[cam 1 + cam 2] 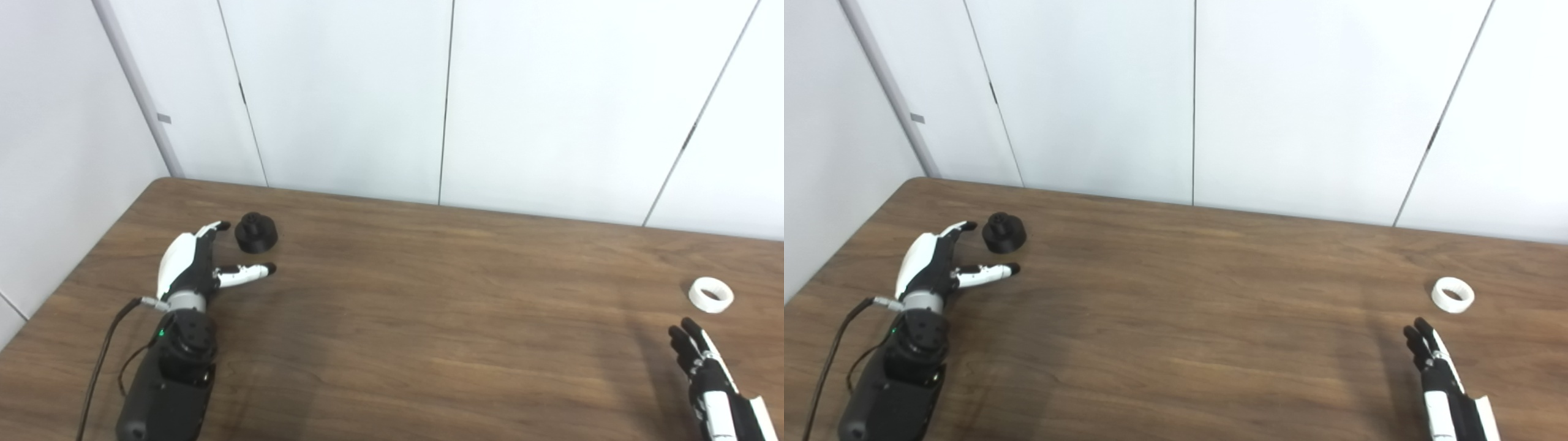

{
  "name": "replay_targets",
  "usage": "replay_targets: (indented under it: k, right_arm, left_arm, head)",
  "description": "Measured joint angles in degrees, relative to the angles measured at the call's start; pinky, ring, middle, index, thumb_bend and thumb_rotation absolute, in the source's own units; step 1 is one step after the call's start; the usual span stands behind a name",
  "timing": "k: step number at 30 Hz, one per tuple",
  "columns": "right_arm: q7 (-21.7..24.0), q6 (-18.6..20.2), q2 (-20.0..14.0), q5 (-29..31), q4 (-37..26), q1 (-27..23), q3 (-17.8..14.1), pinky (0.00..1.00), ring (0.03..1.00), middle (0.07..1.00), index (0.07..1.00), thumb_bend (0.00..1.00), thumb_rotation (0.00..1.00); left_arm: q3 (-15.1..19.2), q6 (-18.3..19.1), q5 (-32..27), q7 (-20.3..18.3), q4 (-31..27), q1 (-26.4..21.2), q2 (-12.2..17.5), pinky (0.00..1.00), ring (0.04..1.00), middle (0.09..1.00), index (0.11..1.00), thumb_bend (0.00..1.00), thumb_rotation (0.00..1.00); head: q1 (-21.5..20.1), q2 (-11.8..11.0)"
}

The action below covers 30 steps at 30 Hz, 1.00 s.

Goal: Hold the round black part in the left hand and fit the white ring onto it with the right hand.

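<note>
1. Table: brown wood-grain top, the landmark for all entries below. Far edge runs against white wall panels; far-left corner is rounded. Wide bare middle stretch separates the two work sites, giving ample room to bring both hands together.

2. Left hand: over the table's left part, fingers and thumb spread wide, holding nothing. Fingertips sit just beside the black part, thumb extended below it; contact is not evident. A cable trails from the wrist toward the table's near-left edge.

3. Right hand: at the table's near-right corner, partly cut off by the picture's border. Fingers extended and apart, holding nothing, pointing toward the white ring but clear of it.

4. Round black part: upright on the table's left part, toward the far edge, stepped shape with narrower top. Not yet grasped.

5. White ring: lying flat on the table's right part, near the right side, well apart from the black part. Not yet picked up.

6. Progress, judged: nothing completed. Remaining: both grasps, lift, carry to centre, fitting.
</note>
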Motion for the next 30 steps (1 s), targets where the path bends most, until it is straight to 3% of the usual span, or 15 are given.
replay_targets:
  k: [7,17,30]
  right_arm:
    - [0.3,0.0,0.0,0.9,0.0,0.0,0.0,0.94,0.942,0.921,0.937,0.50,1.00]
    - [0.3,0.0,-0.1,0.6,0.0,0.0,0.0,0.93,0.929,0.915,0.934,0.51,1.00]
    - [0.3,0.0,-0.1,0.6,0.0,0.0,0.0,0.94,0.925,0.910,0.925,0.52,1.00]
  left_arm:
    - [-1.2,-3.4,-1.7,1.8,6.9,-3.0,0.3,0.99,1.000,0.965,0.887,0.96,0.24]
    - [-1.9,-4.8,-2.5,4.2,13.4,-6.6,1.5,0.99,1.000,0.946,0.866,0.93,0.18]
    - [-2.9,-5.5,-3.3,6.6,15.6,-7.5,2.4,0.95,0.977,0.915,0.811,0.88,0.16]
  head:
    - [-0.1,0.0]
    - [-0.2,-0.1]
    - [-0.5,0.2]
